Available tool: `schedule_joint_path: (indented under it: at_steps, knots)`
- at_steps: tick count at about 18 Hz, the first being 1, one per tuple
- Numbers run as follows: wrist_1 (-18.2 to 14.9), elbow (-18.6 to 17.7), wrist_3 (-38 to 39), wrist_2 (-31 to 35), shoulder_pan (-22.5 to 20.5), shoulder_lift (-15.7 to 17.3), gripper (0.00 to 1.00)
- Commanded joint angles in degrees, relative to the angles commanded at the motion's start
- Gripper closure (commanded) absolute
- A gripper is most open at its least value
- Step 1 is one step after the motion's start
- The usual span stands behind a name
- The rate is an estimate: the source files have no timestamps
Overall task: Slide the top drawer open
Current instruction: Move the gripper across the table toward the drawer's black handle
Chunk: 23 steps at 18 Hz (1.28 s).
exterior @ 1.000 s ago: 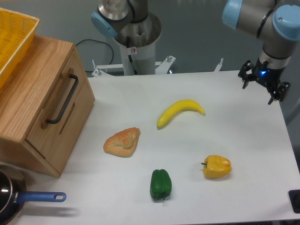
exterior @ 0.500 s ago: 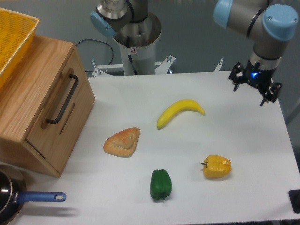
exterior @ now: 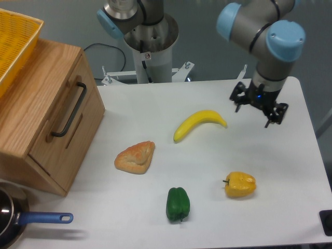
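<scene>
The top drawer (exterior: 58, 118) is the light oak front panel of the wooden cabinet at the left, sitting flush and closed. Its long black bar handle (exterior: 69, 110) runs diagonally along the panel. My gripper (exterior: 254, 110) hangs over the table at the right, far from the drawer, just right of a banana. Its dark fingers (exterior: 236, 102) are spread apart with nothing between them.
A banana (exterior: 198, 123), a croissant (exterior: 136, 156), a green pepper (exterior: 178, 204) and a yellow pepper (exterior: 240, 184) lie on the white table (exterior: 290, 171). A yellow basket (exterior: 13, 44) rests on the cabinet top. A pan with a blue handle (exterior: 41, 218) sits at the front left.
My gripper has moved left and slightly forward from the table's right edge toward the banana. The drawer and the items on the table have stayed put.
</scene>
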<state>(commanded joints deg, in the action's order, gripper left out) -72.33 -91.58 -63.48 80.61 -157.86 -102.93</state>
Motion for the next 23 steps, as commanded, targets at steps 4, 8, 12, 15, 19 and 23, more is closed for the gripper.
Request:
schedule_joint_path:
  at_steps: [4, 8, 12, 15, 19, 23]
  knots:
    - [-3.86, -0.53, 4.58, 0.25, 3.51, 2.55, 0.00]
    - [-8.96, -0.36, 6.17, -0.18, 3.69, 5.54, 0.00]
    - [-10.90, -0.18, 11.08, 0.25, 6.24, 6.95, 0.00]
    - [-11.43, -0.01, 15.47, 0.17, 8.78, 7.13, 0.00]
    - [-11.43, -0.18, 24.18, 0.08, 12.82, 7.74, 0.00]
    - [-11.08, -0.44, 28.67, 0.08, 17.13, 7.74, 0.00]
